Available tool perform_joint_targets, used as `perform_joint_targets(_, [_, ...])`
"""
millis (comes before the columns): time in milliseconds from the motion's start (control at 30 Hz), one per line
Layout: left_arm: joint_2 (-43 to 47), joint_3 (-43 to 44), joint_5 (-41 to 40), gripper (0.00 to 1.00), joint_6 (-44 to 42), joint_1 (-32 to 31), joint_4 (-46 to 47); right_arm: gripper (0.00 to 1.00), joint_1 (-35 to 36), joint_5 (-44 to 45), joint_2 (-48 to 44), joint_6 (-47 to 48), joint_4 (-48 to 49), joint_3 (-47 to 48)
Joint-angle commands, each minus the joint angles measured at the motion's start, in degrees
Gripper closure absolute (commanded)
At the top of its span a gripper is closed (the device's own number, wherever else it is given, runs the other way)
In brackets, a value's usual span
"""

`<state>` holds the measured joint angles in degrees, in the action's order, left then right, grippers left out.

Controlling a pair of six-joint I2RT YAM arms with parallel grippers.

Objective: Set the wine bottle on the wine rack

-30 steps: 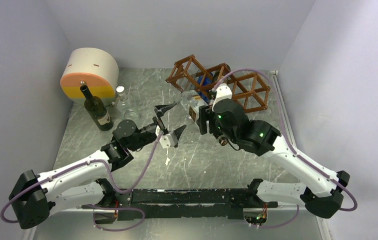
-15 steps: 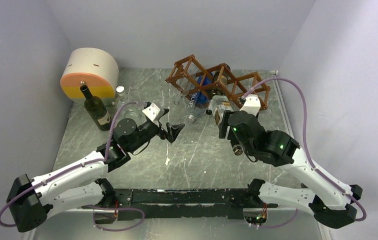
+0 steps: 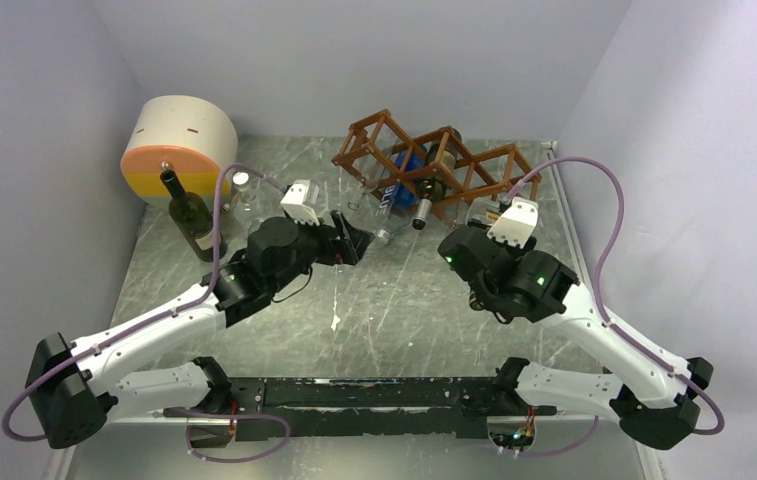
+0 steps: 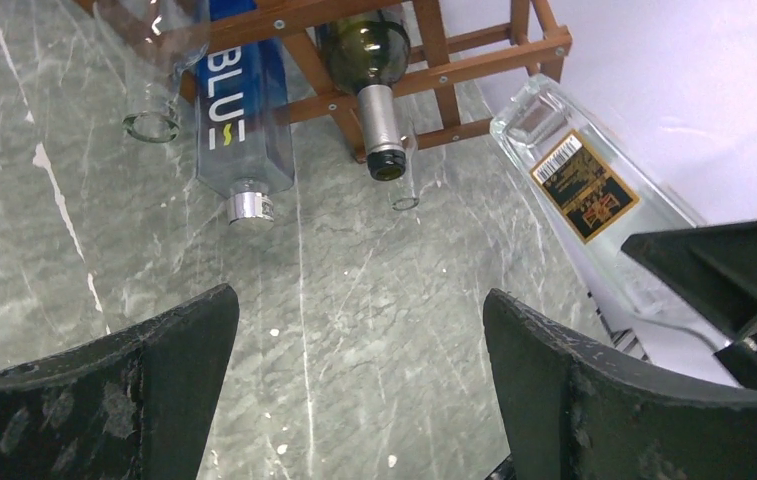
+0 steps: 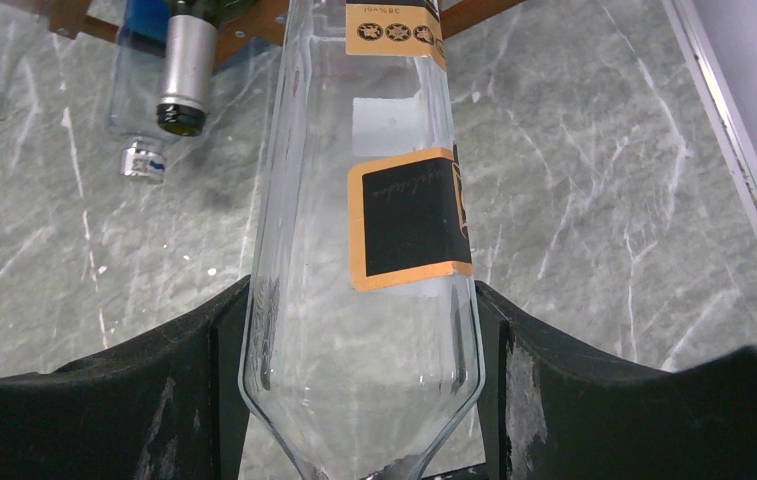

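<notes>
The wine rack (image 3: pixel 424 165), a reddish-brown lattice of slats, stands at the back of the table (image 3: pixel 374 300). A blue bottle (image 4: pixel 239 110) and a dark green bottle (image 4: pixel 369 60) lie in its cells, necks towards me. My right gripper (image 3: pixel 472 228) is shut on a clear wine bottle (image 5: pixel 394 210) with an orange and black label, held near its shoulder. The bottle's base points at the rack's right end (image 5: pixel 254 15). That bottle (image 4: pixel 579 185) also shows in the left wrist view. My left gripper (image 4: pixel 359 298) is open and empty above bare table, in front of the rack.
A dark wine bottle (image 3: pixel 194 215) stands upright at the left. Behind it is a round beige, orange and yellow drum (image 3: pixel 179 145), with a clear, white-capped bottle (image 3: pixel 242 182) beside it. White walls close in three sides. A rail (image 3: pixel 566 210) runs along the right edge.
My right arm has carried the clear bottle rightwards, to in front of the rack's right end. My left gripper has turned almost on the spot, its jaws still open.
</notes>
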<state>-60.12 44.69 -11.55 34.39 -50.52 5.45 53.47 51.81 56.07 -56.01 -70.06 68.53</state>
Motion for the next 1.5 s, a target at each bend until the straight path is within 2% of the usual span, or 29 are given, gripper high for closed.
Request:
perform_joint_targets(0, [-1.93,5.06,-3.94,0.05,8.79,-0.28,-8.52,1.0,-2.71,6.72,0.75,-1.93,4.25,-0.09])
perform_joint_targets(167, [-1.65,5.86,-3.03,0.05,11.66,-0.23,-9.45,1.0,-7.53,3.43,1.47,3.34,11.25,-2.66])
perform_joint_targets(400, [3.21,2.99,0.61,0.05,11.09,-0.24,-4.73,1.0,-14.58,-1.48,1.01,11.0,21.0,-6.28])
perform_joint_targets(633, [3.75,5.58,0.7,0.05,10.76,-0.27,-8.27,1.0,-19.11,-5.53,0.62,15.65,30.45,-9.61])
perform_joint_targets(933, [3.63,6.64,2.64,0.05,9.38,-0.25,-9.52,1.0,-24.37,-8.33,1.15,17.27,36.08,-11.53])
perform_joint_targets(1200, [4.31,5.94,1.17,0.05,9.0,-0.28,-9.26,1.0,-28.61,-12.39,-3.43,21.52,44.37,-17.43])
perform_joint_targets(1467, [3.53,6.38,2.55,0.05,8.63,-0.27,-9.85,1.0,-31.48,-14.84,-6.71,23.06,46.01,-17.74])
